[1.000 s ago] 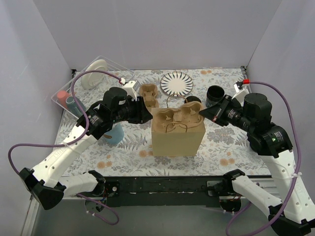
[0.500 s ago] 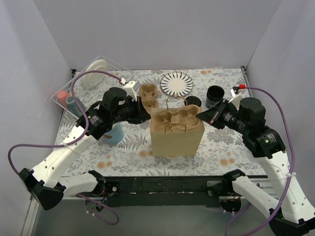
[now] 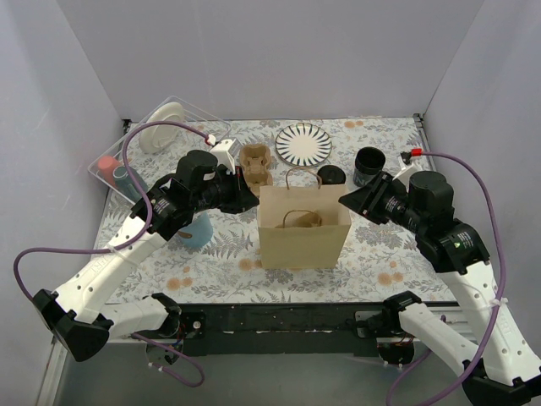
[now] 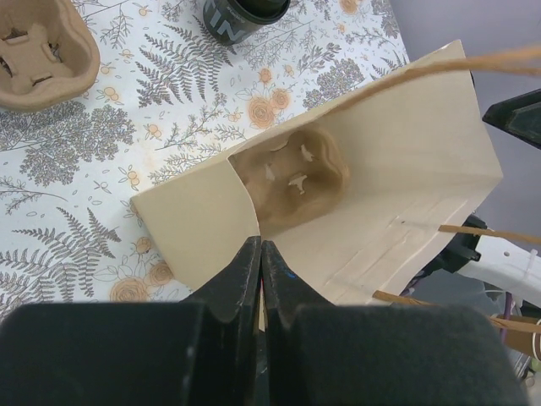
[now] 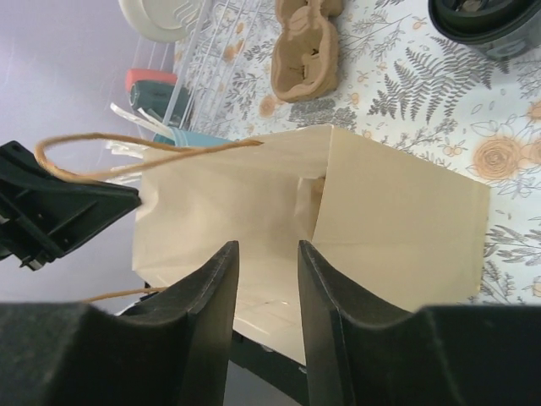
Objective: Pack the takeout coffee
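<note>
An open brown paper bag [image 3: 303, 241] stands mid-table. A cardboard cup carrier [image 4: 292, 173] lies at its bottom. My left gripper [image 3: 252, 196] is shut on the bag's left rim; in the left wrist view its jaws [image 4: 261, 249] pinch the paper wall. My right gripper [image 3: 345, 200] is open at the bag's right rim, its fingers [image 5: 221, 262] apart over the opening. One dark coffee cup [image 3: 369, 162] stands back right, also in the right wrist view [image 5: 486, 21]. The second cup [image 3: 331, 175] stands just behind the bag, also in the left wrist view [image 4: 241, 13].
A second cardboard carrier [image 3: 256, 162] lies behind the bag's left corner. A light-blue cup [image 3: 196, 228] stands under my left arm. A striped plate [image 3: 303, 144] is at the back. A clear bin [image 3: 139, 144] with dishes stands at the far left.
The cup carrier that sat across the bag's mouth has dropped down inside the bag. My right gripper has opened and come down slightly at the bag's right rim. The left gripper holds still.
</note>
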Robot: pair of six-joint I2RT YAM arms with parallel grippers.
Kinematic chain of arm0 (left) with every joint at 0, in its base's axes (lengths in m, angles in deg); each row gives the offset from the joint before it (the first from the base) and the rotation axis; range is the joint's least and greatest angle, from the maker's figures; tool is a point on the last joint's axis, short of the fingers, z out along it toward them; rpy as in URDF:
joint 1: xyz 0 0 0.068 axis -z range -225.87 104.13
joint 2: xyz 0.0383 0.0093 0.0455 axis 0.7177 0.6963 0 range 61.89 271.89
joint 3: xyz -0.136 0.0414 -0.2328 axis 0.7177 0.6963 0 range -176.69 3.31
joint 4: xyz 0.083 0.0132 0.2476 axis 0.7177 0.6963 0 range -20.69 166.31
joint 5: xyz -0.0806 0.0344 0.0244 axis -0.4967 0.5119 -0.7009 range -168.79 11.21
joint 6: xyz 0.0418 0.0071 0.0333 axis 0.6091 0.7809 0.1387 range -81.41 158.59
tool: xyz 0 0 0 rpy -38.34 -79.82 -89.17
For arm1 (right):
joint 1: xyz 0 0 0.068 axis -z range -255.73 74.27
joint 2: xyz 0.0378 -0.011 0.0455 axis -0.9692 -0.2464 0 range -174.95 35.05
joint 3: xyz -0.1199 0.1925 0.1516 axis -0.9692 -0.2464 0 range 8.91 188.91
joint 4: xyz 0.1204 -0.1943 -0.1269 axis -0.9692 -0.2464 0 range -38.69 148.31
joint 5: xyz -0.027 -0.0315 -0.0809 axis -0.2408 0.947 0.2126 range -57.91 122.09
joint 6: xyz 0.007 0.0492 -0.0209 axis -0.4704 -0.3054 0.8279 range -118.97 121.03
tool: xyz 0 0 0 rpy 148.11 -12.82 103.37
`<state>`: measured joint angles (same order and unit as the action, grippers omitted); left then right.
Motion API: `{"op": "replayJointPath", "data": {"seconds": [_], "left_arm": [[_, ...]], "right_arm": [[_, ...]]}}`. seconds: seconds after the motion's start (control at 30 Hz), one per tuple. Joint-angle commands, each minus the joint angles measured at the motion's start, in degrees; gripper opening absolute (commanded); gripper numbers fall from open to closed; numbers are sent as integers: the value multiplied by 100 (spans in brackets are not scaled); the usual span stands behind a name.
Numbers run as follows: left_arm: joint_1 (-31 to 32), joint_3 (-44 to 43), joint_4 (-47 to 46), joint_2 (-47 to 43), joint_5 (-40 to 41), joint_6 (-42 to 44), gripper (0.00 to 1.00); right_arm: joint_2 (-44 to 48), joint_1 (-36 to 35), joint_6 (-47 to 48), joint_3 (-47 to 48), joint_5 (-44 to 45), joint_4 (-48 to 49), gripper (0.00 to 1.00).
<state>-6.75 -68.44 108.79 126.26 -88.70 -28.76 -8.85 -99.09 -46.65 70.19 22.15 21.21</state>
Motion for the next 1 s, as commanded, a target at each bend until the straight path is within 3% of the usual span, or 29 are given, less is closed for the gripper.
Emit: {"op": "replayJointPath", "data": {"seconds": [0.0, 0.3, 0.5, 0.6, 0.97], "left_arm": [[9, -208, 138, -66, -81, 29, 0], [0, -252, 156, -75, -107, -50, 1], [9, -551, 226, -66, 60, -76, 49], [9, -630, 270, -48, 103, 11, 57], [9, -578, 622, 145, 192, -182, 56]], "right_arm": [[-13, -2, 382, 288, 360, -139, 42], [-593, -2, 1498, 1526, 228, -937, 36], [-813, -2, 1788, 2230, 869, -1299, 36], [-988, -2, 2016, 2423, 1212, -1352, 39], [-2465, 67, 3045, 3206, 2654, -1352, 63]]}}
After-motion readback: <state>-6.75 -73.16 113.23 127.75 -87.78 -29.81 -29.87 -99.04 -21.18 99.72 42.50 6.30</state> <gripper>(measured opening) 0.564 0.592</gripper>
